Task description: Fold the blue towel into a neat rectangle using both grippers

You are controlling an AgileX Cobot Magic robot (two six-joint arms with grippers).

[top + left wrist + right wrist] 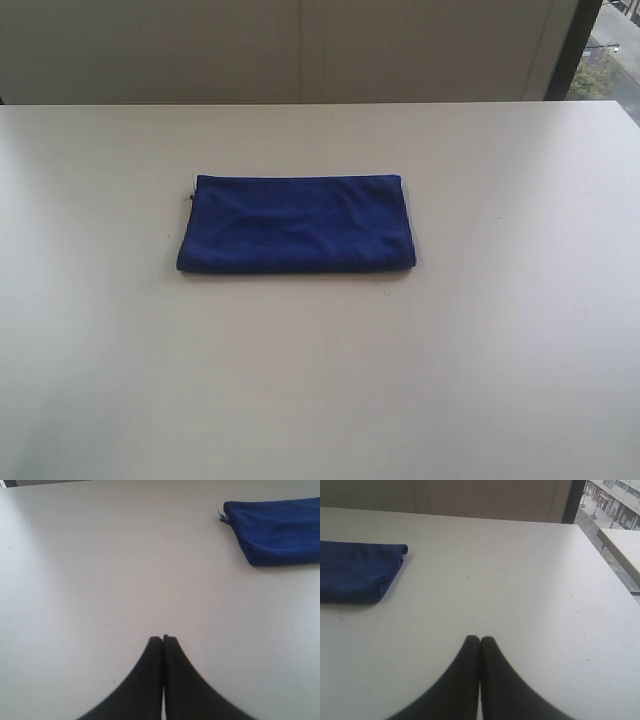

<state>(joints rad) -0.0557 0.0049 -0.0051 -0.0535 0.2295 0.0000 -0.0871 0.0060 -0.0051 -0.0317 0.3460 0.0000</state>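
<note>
Plain royal-blue towel (296, 223), white table (500, 350), black claws.

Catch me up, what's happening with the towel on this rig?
The blue towel lies folded into a fairly neat rectangle near the middle of the white table. Nothing is handling it right now. The left gripper and the right gripper both have their jaws shut and empty. Each is over bare table off to its own side of the towel, clear of it. Neither arm shows in the exterior view.
</note>
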